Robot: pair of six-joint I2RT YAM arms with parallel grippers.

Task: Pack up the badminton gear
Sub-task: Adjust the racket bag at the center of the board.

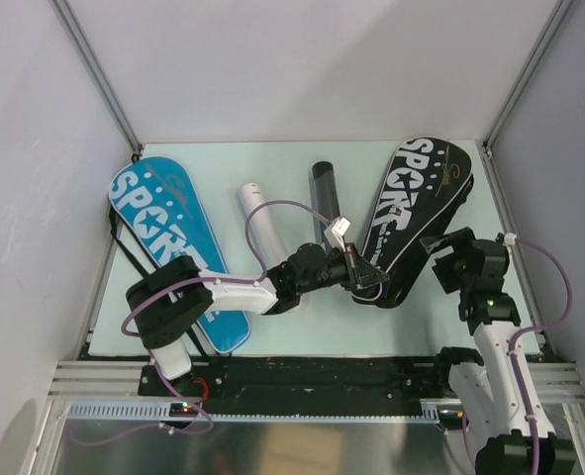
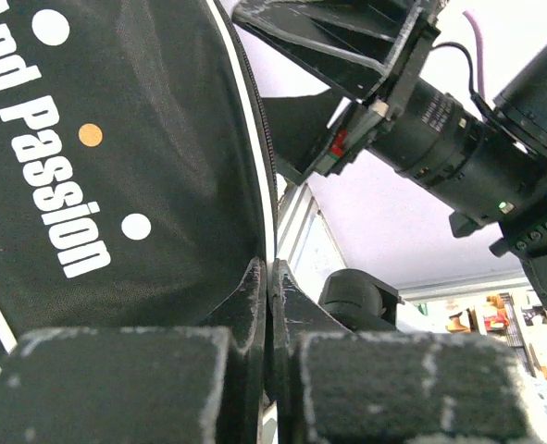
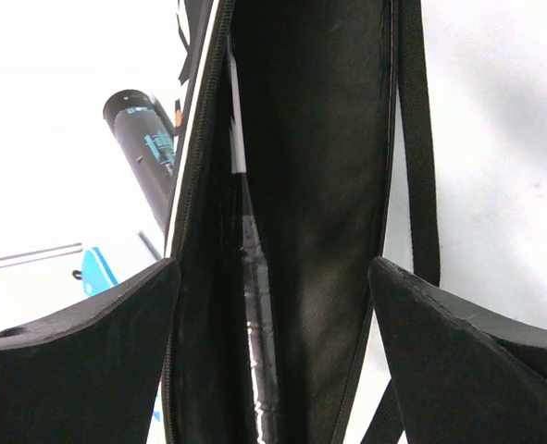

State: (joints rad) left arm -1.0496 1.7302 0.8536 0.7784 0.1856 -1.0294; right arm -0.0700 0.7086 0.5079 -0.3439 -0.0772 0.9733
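black SPORT cover (image 1: 416, 213): far-right table (image 1: 302, 332) corner, unzipped, racket handle (image 3: 254, 305) inside | left tool (image 2: 268, 273): pinching cover's edge | right tool (image 3: 273, 277): spread over opening

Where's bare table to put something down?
Bare table: the far strip beyond the white tube, and the near strip between blue cover and right arm. Crowded: the black cover's near end, at left gripper and right gripper.
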